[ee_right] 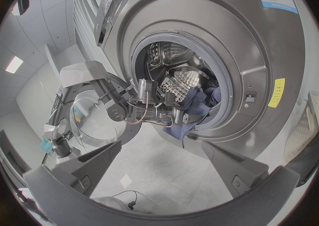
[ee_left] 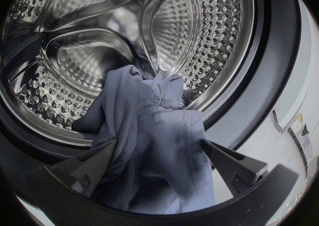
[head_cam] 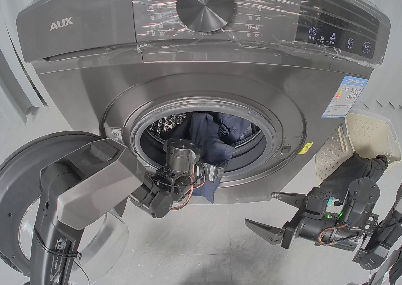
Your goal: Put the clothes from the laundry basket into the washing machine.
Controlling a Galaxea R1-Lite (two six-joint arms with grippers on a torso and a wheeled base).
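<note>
The left gripper (ee_left: 159,142) sat at the mouth of the washing machine (head_cam: 201,84) with its jaws spread apart. The blue garment (ee_left: 166,163) lay slack between them rather than pinched — one jaw touched the cloth, the other stood just at its edge. The garment was only partly home. Its upper folds rested inside the drum (ee_left: 83,54), while the rest lay across the dark door seal (ee_left: 265,80). In the head view a tail of it hung down over the front lip toward the floor (head_cam: 209,239).

That was the main risk. With nothing holding it, the weight of the hanging part could well drag the whole piece back over the seal and onto the floor. If the arm backed away, a jaw might also catch a fold and pull cloth out with it. Any fabric lying across the seal would be trapped when the door (head_cam: 16,189) closed.

The right gripper (head_cam: 260,208) hung low before the machine, well apart from the opening, jaws open and empty. Behind it the laundry basket (head_cam: 372,130) held a dark garment (head_cam: 351,170) draped over its rim — a loose grasp on that overhang might shift the light basket, or drop the piece short of the drum.
</note>
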